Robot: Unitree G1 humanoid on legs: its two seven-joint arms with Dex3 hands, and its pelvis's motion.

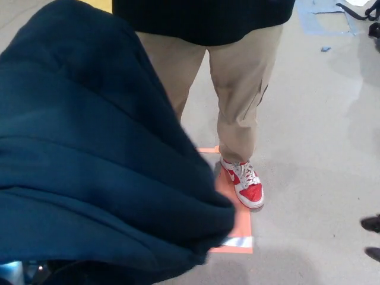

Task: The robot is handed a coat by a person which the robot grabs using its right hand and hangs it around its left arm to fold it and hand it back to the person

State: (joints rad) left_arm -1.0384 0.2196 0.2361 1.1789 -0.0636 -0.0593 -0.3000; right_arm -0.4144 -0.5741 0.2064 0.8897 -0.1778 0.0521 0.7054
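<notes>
A dark blue coat (89,166) fills the left half of the head view, bunched in thick folds from the top left down to the bottom edge. It hides whatever lies beneath it, so no part of my left arm shows. Only the fingertips of my right hand are visible. A person (231,89) stands right in front of me in tan trousers and a dark top, with one red and white shoe (243,185) showing past the coat's edge.
An orange marked rectangle (237,228) lies on the grey floor under the person's feet. Dark fingertips of my right hand show at the right edge. Blue tape (317,21) and black cables (356,9) lie at the far top right.
</notes>
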